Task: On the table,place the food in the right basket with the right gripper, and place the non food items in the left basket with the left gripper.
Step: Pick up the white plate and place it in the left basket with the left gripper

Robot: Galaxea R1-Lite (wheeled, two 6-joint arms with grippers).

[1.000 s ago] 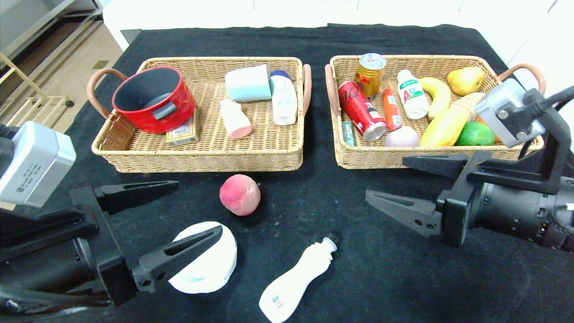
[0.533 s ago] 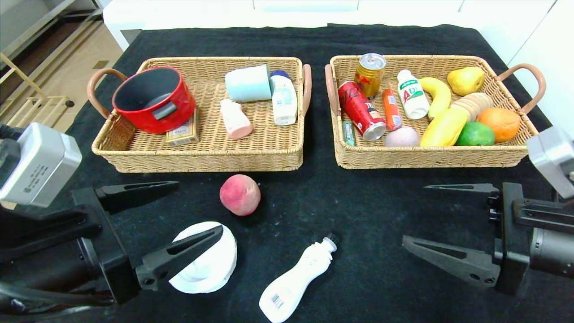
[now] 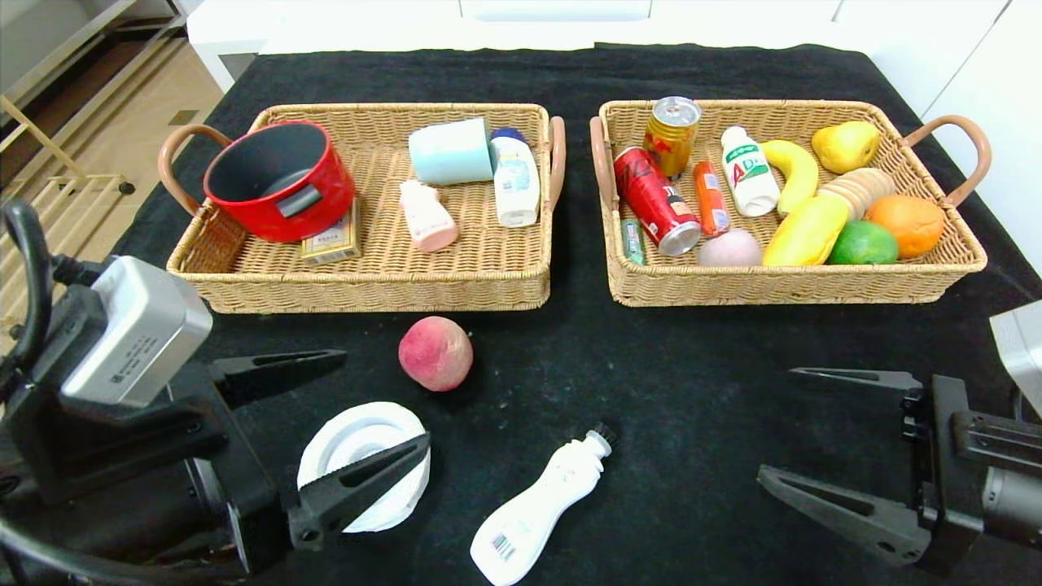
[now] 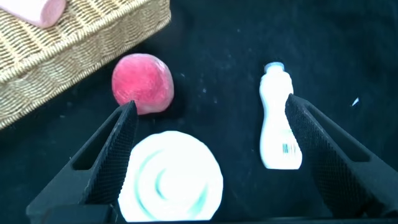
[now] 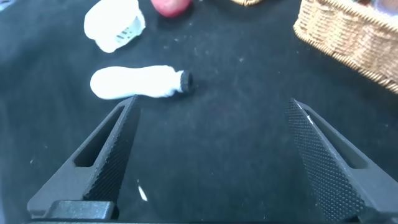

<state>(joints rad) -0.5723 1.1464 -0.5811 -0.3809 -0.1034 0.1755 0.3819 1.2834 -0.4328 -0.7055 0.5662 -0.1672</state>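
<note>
Nearest, the bottle [image 3: 537, 507] lies flat on the desk [image 3: 651, 391], its long axis slanting away and to the right, barcoded base toward the robot and black bristly tip pointing at the right basket [image 3: 781, 281]. Just left of it the disc [image 3: 362, 464] lies flat; one finger of the left tool [image 3: 358, 427] crosses its near edge in the head view, so part of it is hidden, and whether the finger touches it is hard to say. That tool's fingers are spread wide, straddling the disc, holding nothing. The right tool [image 3: 822, 452] sits low at the right, also spread wide and empty, its arm cut off by the frame edge. Beyond the disc the peach [image 3: 435, 353] rests alone, just before the left basket [image 3: 358, 285]. That basket holds a red pot [image 3: 277, 179], a small box half hidden under it, a pink bottle, a pale blue cup on its side and a white bottle. The right basket holds cans, an orange-red sausage [image 3: 711, 198] lying lengthwise front to back, a pale ball, a yellow fruit [image 3: 806, 232] slanting away to the right, and other fruit. The desk wears black, lint-speckled cloth; tan flooring and a shelf show far left.
</note>
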